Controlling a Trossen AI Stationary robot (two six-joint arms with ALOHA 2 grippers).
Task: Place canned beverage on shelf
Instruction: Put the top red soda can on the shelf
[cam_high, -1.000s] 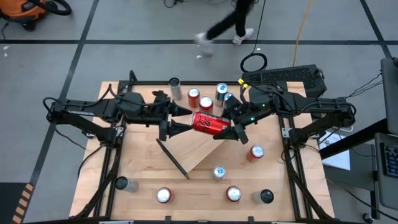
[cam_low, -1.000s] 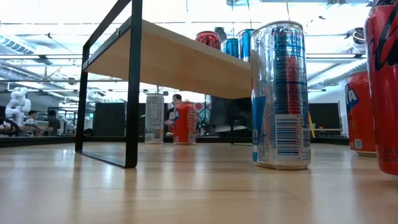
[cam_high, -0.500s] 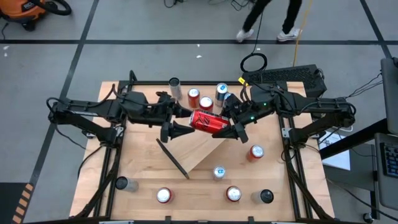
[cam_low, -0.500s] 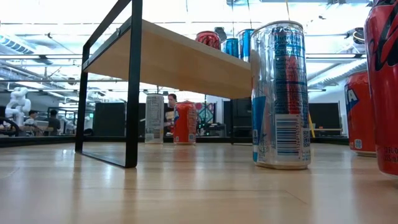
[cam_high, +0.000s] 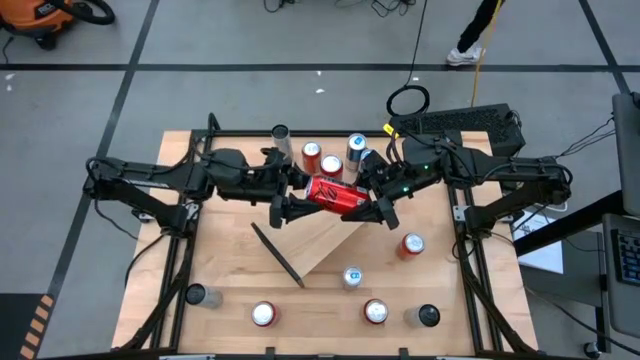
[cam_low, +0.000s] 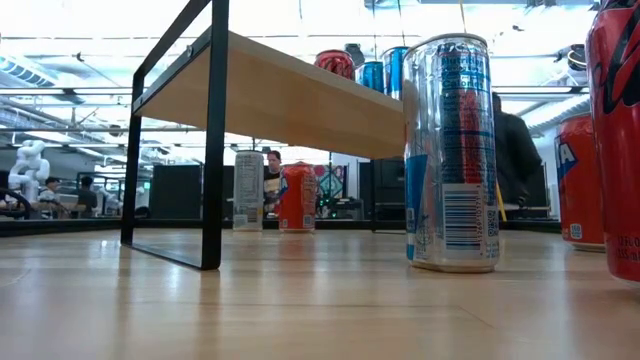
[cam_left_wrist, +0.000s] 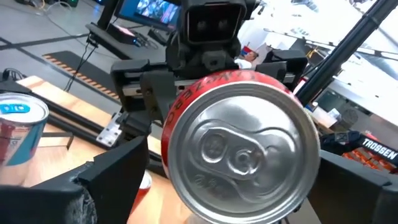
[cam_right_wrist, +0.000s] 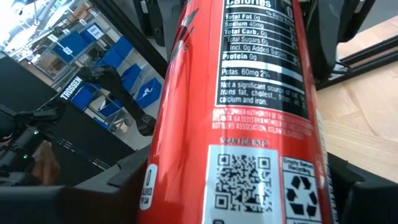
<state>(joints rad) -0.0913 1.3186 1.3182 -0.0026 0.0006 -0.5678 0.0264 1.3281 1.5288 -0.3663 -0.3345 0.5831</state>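
Red can lying on its side in the air above the shelf, near that board's far edge, between the two claws. Gripped round its base end by the right claw, fingers closed against the can's sides; nutrition label and recycling mark filling the right wrist view. Pull-tab top pointing straight at the left wrist camera. Left claw spread wide at the can's top end, one finger on either side, holding nothing; contact with the can not clear. Shelf standing on the wooden surface, black bracket at its near short end in the low view. Upright cans near the shelf's far edge: a red one, a blue and silver one. More cans scattered along the surface's front, among them a tall silver and blue one. Person's leg on the floor beyond.
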